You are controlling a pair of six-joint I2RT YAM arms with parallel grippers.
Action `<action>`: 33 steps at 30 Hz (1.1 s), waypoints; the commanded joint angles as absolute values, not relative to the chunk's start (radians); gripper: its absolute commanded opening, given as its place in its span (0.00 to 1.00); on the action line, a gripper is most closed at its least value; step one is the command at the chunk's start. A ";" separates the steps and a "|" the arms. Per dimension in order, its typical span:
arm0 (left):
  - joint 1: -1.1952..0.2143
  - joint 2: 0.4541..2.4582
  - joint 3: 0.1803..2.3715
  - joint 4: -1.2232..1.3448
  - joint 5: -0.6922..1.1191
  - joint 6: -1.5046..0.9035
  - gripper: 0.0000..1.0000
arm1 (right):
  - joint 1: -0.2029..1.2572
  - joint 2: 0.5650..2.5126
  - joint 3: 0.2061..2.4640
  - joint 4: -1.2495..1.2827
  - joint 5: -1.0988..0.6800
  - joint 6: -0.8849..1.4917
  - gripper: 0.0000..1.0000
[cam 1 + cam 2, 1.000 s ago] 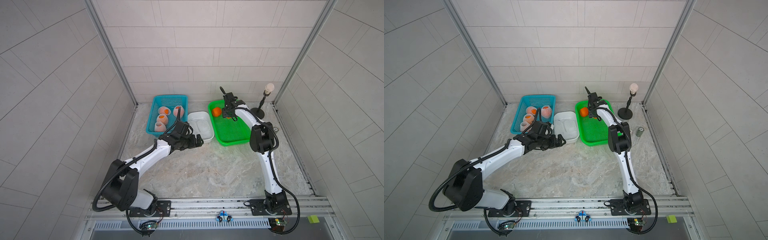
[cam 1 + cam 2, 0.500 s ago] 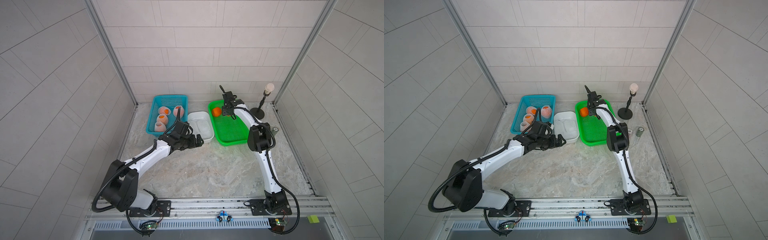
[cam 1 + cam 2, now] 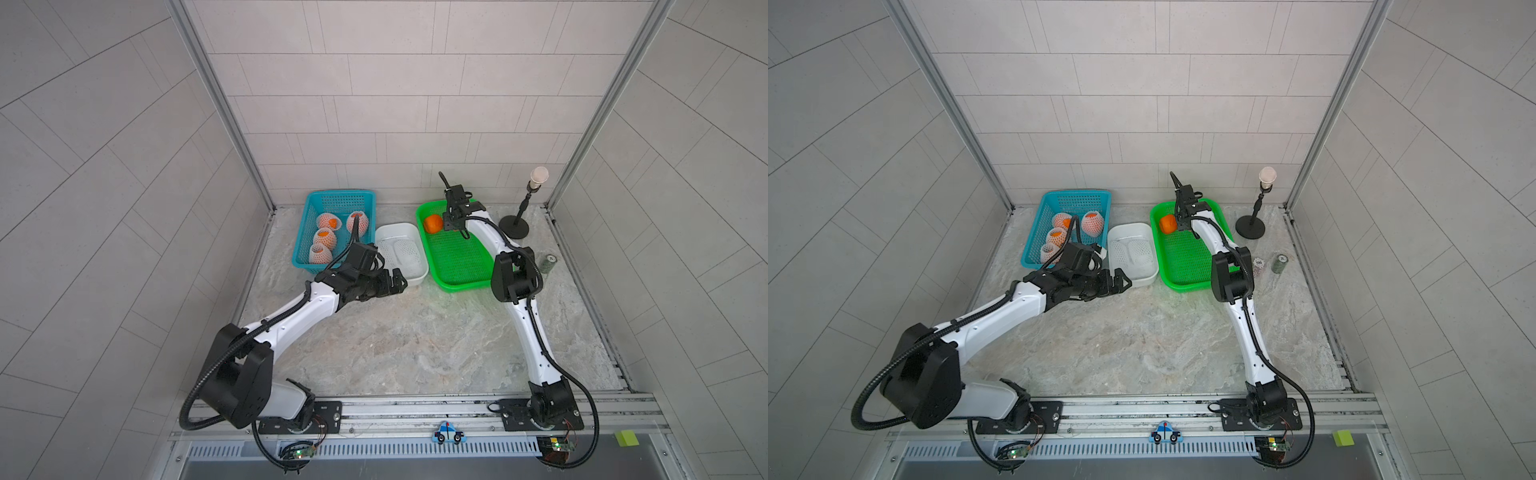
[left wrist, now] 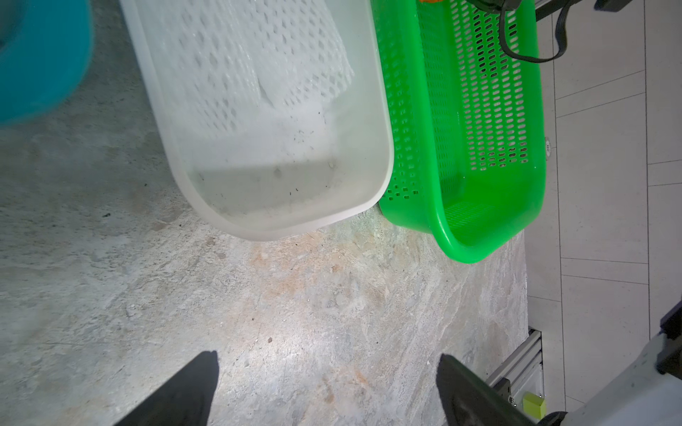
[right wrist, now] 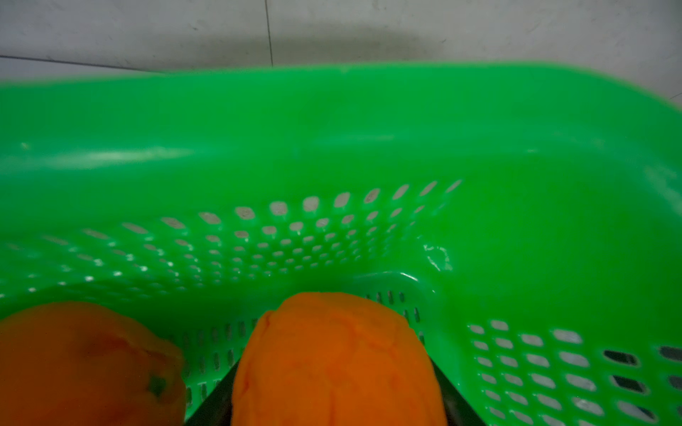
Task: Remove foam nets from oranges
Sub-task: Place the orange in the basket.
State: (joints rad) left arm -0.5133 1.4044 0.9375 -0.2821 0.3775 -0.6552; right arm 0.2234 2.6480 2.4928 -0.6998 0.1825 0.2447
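Observation:
Several oranges (image 3: pixel 325 237) still wrapped in white foam nets lie in the blue basket (image 3: pixel 340 194) at the back left. Loose foam nets (image 3: pixel 405 253) (image 4: pixel 258 66) lie in the white tub (image 3: pixel 399 226). My right gripper (image 3: pixel 454 220) (image 5: pixel 332 398) is over the far end of the green tray (image 3: pixel 461 266), shut on a bare orange (image 5: pixel 336 361). A second bare orange (image 5: pixel 85 365) (image 3: pixel 433 223) rests beside it in the tray. My left gripper (image 3: pixel 399 279) (image 4: pixel 326 356) hangs open and empty over the stone table, just in front of the tub.
A black stand with a round pale top (image 3: pixel 515 226) is at the back right, close to the right arm. Two small cylinders (image 3: pixel 1280 262) (image 3: pixel 1258 266) sit to the right of the tray. Tiled walls close in the back and both sides.
The right arm's elbow has shifted slightly left while its gripper stays at the tray's far end. The left arm's elbow has also shifted slightly left, while its gripper has hardly moved.

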 commanded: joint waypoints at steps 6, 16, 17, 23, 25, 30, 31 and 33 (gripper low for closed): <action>-0.512 1.374 0.918 -0.275 0.370 -0.656 1.00 | 0.214 2.652 2.522 -0.676 0.176 0.235 0.63; -0.513 1.364 0.899 -0.258 0.367 -0.666 1.00 | 0.213 2.637 2.527 -0.675 0.157 0.224 0.72; -0.514 1.364 0.900 -0.258 0.369 -0.669 1.00 | 0.215 2.635 2.527 -0.678 0.157 0.222 0.73; -0.514 1.359 0.898 -0.260 0.373 -0.670 1.00 | 0.214 2.616 2.526 -0.688 0.162 0.209 0.77; -0.514 1.356 0.894 -0.259 0.373 -0.670 1.00 | 0.214 2.607 2.527 -0.696 0.166 0.202 0.78; -0.513 1.341 0.876 -0.248 0.364 -0.676 1.00 | 0.213 2.570 2.527 -0.724 0.180 0.181 0.79; -0.512 1.338 0.872 -0.244 0.365 -0.676 1.00 | 0.214 2.560 2.526 -0.734 0.181 0.177 0.79; -0.512 1.332 0.863 -0.237 0.364 -0.681 1.00 | 0.215 2.530 2.526 -0.756 0.187 0.172 0.80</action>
State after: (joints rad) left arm -0.5129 1.3617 0.8799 -0.2611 0.3744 -0.6682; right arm 0.2169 2.6354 2.5011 -0.7101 0.1650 0.2008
